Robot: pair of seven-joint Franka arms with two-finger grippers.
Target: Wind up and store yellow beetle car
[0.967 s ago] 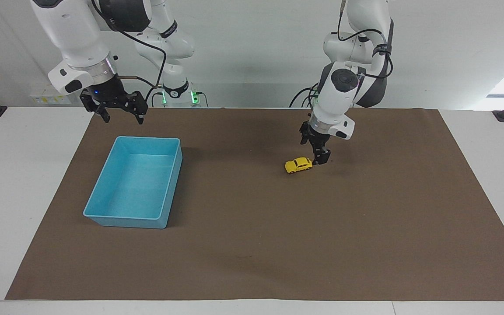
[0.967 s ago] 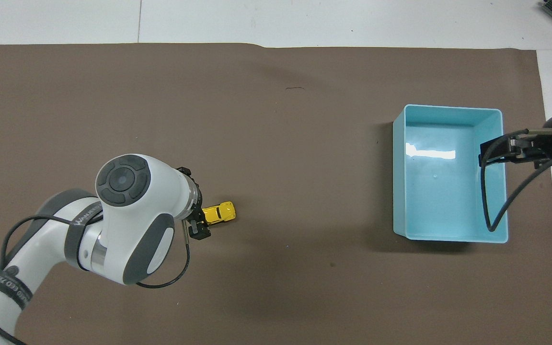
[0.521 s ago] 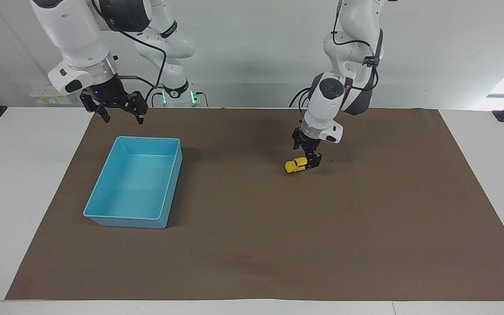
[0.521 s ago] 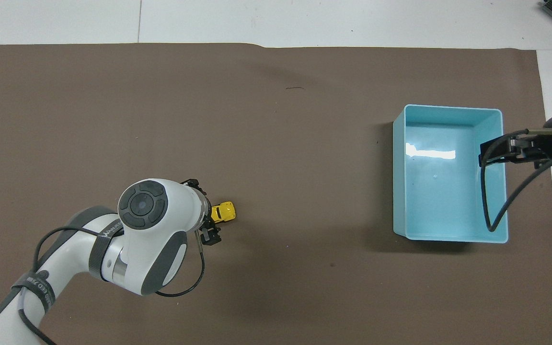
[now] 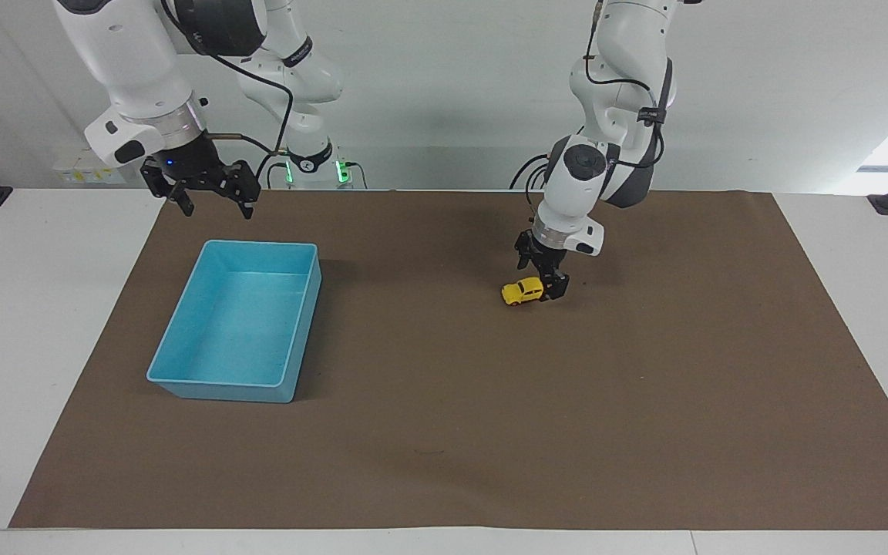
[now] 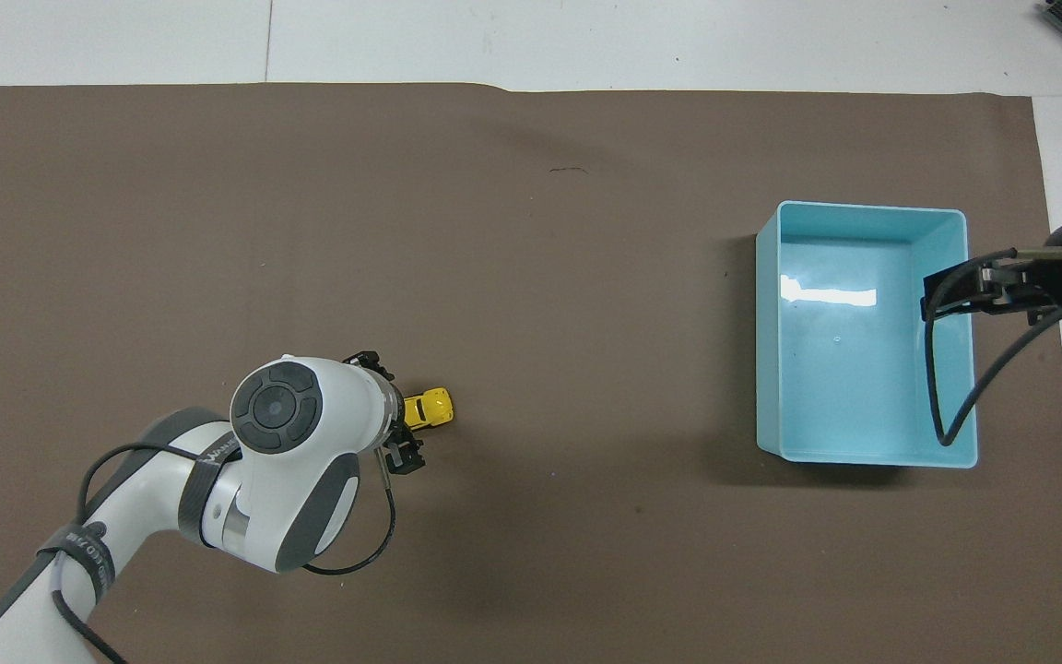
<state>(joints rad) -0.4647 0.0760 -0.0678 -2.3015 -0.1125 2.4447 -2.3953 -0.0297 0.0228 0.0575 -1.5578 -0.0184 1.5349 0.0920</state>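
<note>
While my left end effector (image 5: 545, 287) straddles the yellow beetle car (image 5: 523, 291) on the table (image 5: 444, 432), grip uncertain, winding and storing remain; my right end effector (image 5: 207, 196) waits spread wide.

Nothing here reads clearly from where I stand; the only lettering is white print on a dark strap (image 6: 208, 452) around the left arm's forearm and another strap (image 6: 79, 558) lower down, too small to make out
</note>
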